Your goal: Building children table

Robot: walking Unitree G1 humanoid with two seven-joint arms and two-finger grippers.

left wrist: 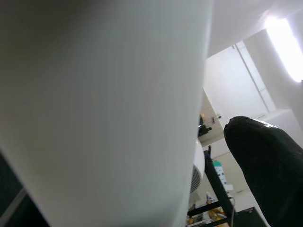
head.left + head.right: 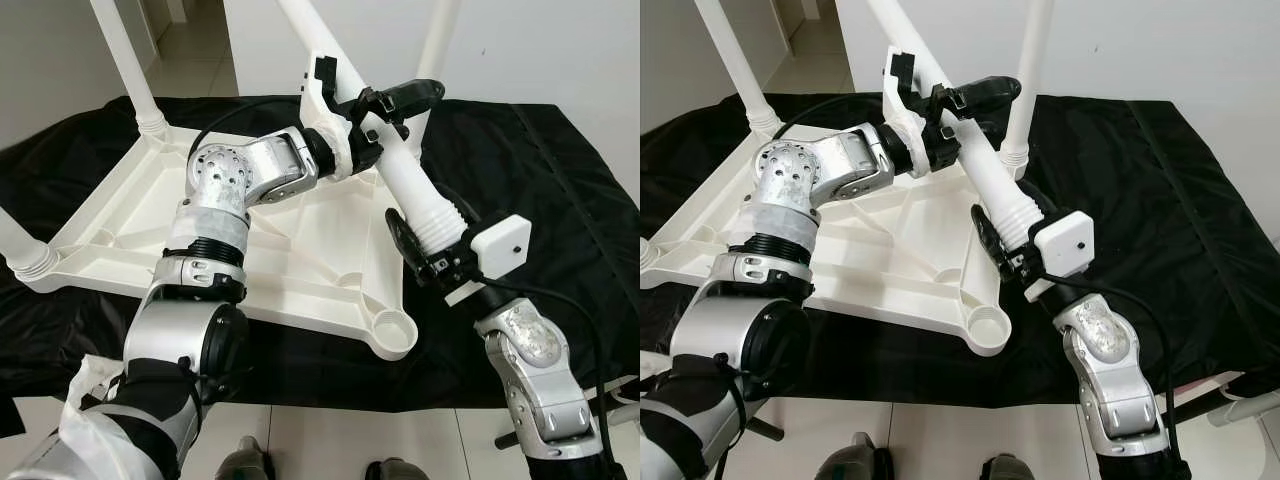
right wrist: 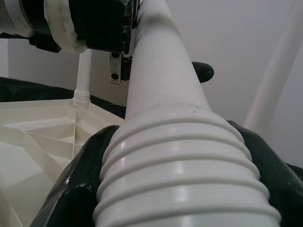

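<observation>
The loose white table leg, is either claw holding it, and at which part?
Only the right one. The right claw grips the white table leg at its ribbed threaded end; the left claw is open around its smooth shaft higher up.

Both arms raised — left tool (image 2: 385, 105) open, right tool (image 2: 425, 250) clamped.

Upturned white tabletop (image 2: 300, 260) on black cloth; loose white leg (image 2: 400, 170) tilted above, threaded end down.

Probably a room in a home: plain white walls (image 2: 560, 50) at the upper right, a pale tiled floor (image 2: 190, 60) running through an opening at the upper left.
</observation>
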